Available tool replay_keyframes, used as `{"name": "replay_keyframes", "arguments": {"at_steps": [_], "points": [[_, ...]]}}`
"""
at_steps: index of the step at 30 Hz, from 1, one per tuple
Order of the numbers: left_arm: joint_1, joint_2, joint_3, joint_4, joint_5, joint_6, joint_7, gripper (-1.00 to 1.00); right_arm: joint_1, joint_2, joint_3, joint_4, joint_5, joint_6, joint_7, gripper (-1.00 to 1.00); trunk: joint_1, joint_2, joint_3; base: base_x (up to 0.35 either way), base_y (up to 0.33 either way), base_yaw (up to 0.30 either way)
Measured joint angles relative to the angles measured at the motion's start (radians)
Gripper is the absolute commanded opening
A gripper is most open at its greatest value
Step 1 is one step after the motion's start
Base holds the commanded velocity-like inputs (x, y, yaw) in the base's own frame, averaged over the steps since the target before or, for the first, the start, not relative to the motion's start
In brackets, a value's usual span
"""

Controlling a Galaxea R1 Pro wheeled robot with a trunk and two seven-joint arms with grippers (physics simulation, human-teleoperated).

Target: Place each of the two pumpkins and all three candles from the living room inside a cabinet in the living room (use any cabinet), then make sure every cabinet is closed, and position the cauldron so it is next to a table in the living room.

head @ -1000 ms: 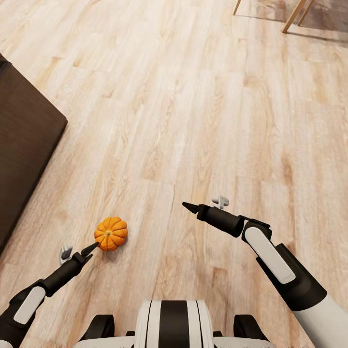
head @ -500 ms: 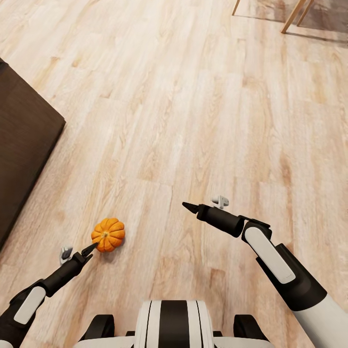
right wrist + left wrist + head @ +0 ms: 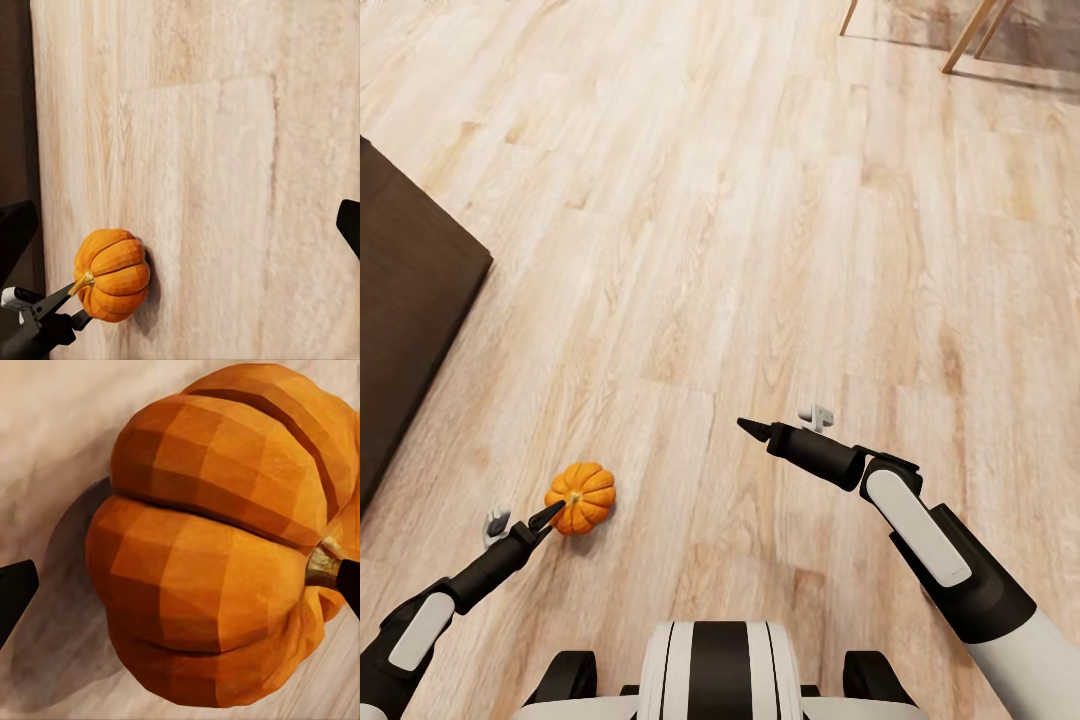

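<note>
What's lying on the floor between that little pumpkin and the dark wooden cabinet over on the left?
Nothing: in the head view, only bare plank floor separates the pumpkin from the cabinet.

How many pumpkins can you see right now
1. The pumpkin sits on the wood floor at the tip of the left gripper, right of the dark cabinet. The task names a second pumpkin, which may lie outside these views.

In the head view, the whole floor scene has slid slightly toward 7 o'clock, so the camera has moved. The pumpkin (image 3: 580,497) is now seen closer against the left gripper (image 3: 546,515), and the dark cabinet (image 3: 405,330) has drifted toward 7 o'clock.
</note>
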Motion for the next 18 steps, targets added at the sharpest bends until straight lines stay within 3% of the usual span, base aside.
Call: {"name": "replay_keyframes", "arguments": {"at_steps": [18], "points": [[0.0,0.0,0.0,0.001,0.0,0.0,0.001,1.0,0.0,0.0,0.0,0.0,0.0,0.001,0.0,1.0,0.0,0.0,0.0,0.003,-0.066,0.0]]}}
